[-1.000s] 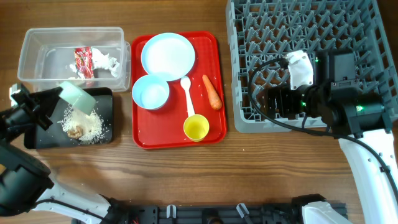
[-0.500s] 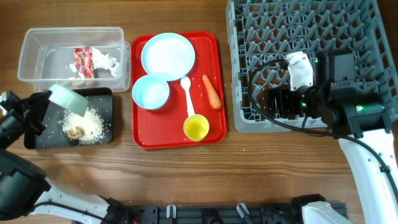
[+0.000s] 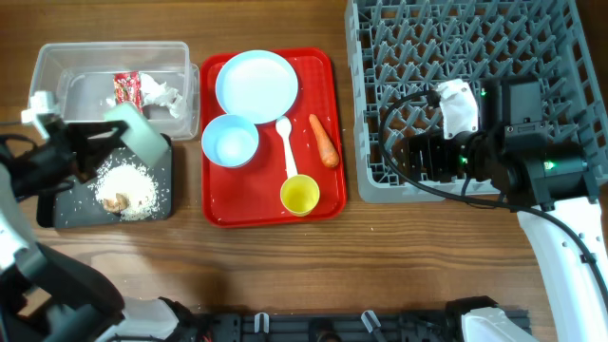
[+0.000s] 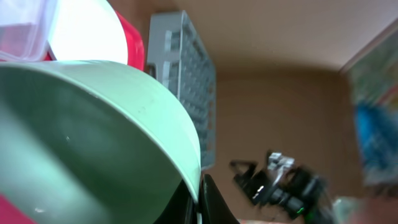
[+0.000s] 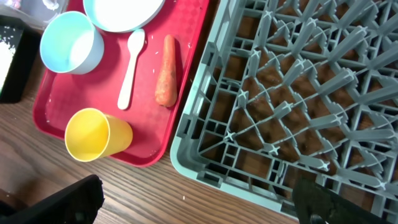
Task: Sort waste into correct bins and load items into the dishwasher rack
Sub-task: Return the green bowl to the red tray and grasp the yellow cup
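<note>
My left gripper (image 3: pixel 106 139) is shut on the rim of a pale green bowl (image 3: pixel 136 135) and holds it tilted over the black tray (image 3: pixel 65 215). The tray holds a heap of rice and scraps (image 3: pixel 128 188). In the left wrist view the bowl (image 4: pixel 93 137) fills the left side, with its rim between the jaws (image 4: pixel 198 200). The clear tub (image 3: pixel 57 66) holds the napkin and red wrapper (image 3: pixel 142 93). The plate (image 3: pixel 256 85), second bowl (image 3: pixel 230 141), spoon (image 3: pixel 287 145), carrot (image 3: pixel 324 141) and yellow cup (image 3: pixel 299 195) lie on the red tray. My right gripper (image 3: pixel 410 158) is open and empty over the grey rack's (image 3: pixel 456 47) front left corner.
The red serving tray (image 3: pixel 214 204) lies between the bins and the rack. In the right wrist view the cup (image 5: pixel 96 134), carrot (image 5: pixel 166 79), spoon (image 5: pixel 132 68) and rack corner (image 5: pixel 186 165) show below the open fingers (image 5: pixel 199 205). Bare wooden table runs along the front.
My left gripper has swung the bowl up and a little to the right, over the black tray. The right arm has not moved.
</note>
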Robot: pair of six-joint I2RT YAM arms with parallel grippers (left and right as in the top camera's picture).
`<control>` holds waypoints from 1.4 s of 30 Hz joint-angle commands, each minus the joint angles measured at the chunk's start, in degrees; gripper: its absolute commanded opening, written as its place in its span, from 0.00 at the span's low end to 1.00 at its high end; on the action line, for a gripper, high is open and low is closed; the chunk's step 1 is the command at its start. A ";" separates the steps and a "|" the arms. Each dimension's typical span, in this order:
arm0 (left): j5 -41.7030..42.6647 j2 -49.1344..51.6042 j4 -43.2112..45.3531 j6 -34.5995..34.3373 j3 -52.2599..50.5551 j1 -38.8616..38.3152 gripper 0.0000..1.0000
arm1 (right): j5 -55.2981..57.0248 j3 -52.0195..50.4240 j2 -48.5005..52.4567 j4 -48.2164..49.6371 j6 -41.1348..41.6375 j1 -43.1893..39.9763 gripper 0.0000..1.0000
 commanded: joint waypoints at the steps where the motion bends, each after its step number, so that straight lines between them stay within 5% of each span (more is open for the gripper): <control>1: -10.23 -5.95 4.48 -5.31 0.55 -11.69 0.04 | -0.70 0.83 0.11 0.02 0.26 0.13 1.00; 4: -32.59 -7.28 16.17 -30.56 0.55 -29.18 0.04 | -0.72 0.83 0.11 0.02 0.26 0.13 1.00; 8: -63.36 -7.23 19.12 -50.90 0.55 -50.27 0.04 | -0.72 0.83 0.11 0.02 0.28 0.13 1.00; 11: -78.05 -7.21 19.23 -62.45 0.52 -62.31 0.04 | -0.70 0.83 0.11 0.11 0.20 0.13 1.00; 17: -91.08 -3.54 19.76 -73.64 -2.84 -75.63 0.04 | -0.70 0.79 0.11 -0.13 0.15 0.13 1.00; 29: -91.54 11.37 22.93 -75.34 -5.22 -77.29 0.05 | -0.70 0.79 0.11 -0.33 0.13 0.13 1.00; 32: -91.21 11.37 22.88 -75.32 -5.22 -77.29 0.29 | -0.70 0.79 0.11 -0.07 0.11 0.13 1.00; 38: -86.93 9.42 22.67 -74.71 -4.07 -74.69 0.31 | -0.76 0.79 0.11 1.90 2.99 0.13 1.00; 42: -78.84 5.60 22.75 -68.06 0.17 -71.45 0.31 | -1.18 0.79 0.11 4.37 5.03 0.13 1.00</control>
